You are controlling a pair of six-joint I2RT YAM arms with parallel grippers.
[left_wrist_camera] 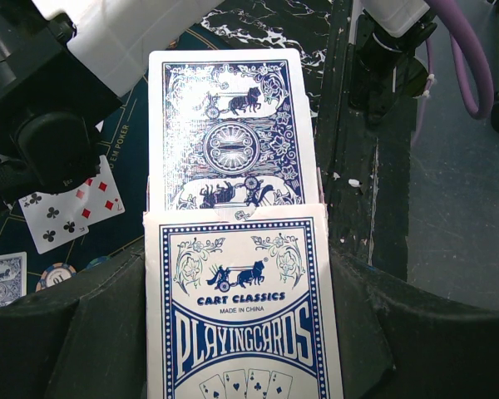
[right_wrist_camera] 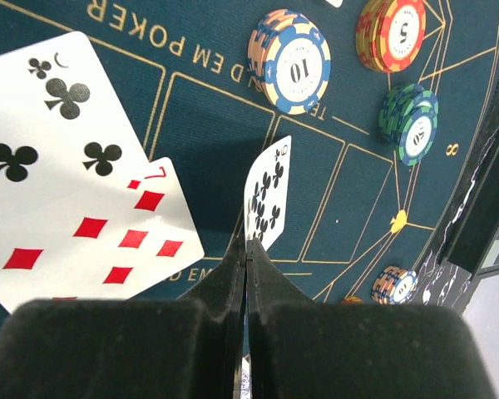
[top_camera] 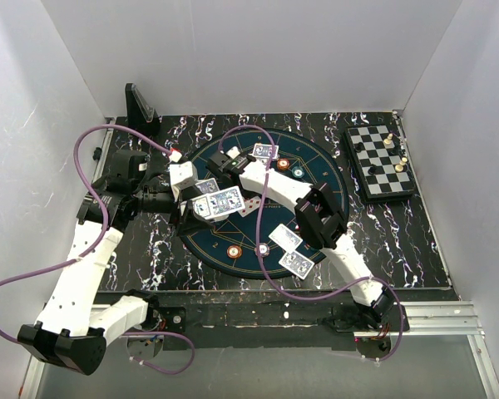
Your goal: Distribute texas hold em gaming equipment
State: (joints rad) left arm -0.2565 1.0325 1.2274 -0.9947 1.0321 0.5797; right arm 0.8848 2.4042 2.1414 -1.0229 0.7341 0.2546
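- While both arms reach in over it, the table (top_camera: 399,241) shows as black with white marble-type veins, boxed in by plain white walls (top_camera: 249,50).
- Big round dark-blue mat (top_camera: 209,243) with gold lines lies mid-table, and a chessboard (top_camera: 378,162) with little pieces sits at the far right corner, off the mat.
- Left end effector (left_wrist_camera: 243,349) is clamped on a blue and white card box (left_wrist_camera: 237,274), one finger on each long side.
- That box's long axis runs straight away from the wrist. Its open end points outward, and the printing reads upright to the left wrist camera.
- One blue-backed card (left_wrist_camera: 229,133) pokes out of the open end, same axis as the box, back facing up.
- Right end effector (right_wrist_camera: 246,249) has its fingers pressed together on the bottom edge of a clubs card (right_wrist_camera: 266,195).
- It stands up lengthwise from the fingertips, above the mat. The face is turned at a sharp angle, so I can't read its rank.
- Just left of it, a face-up clubs card (right_wrist_camera: 41,125) and a seven of diamonds (right_wrist_camera: 116,241) lie overlapping on the mat.
- Further out on the mat are a peach and blue "10" chip stack (right_wrist_camera: 291,66), an orange "5" stack (right_wrist_camera: 395,33) and a green stack (right_wrist_camera: 409,116).
- Two face-down cards (top_camera: 291,249) lie near the mat's near-right edge.
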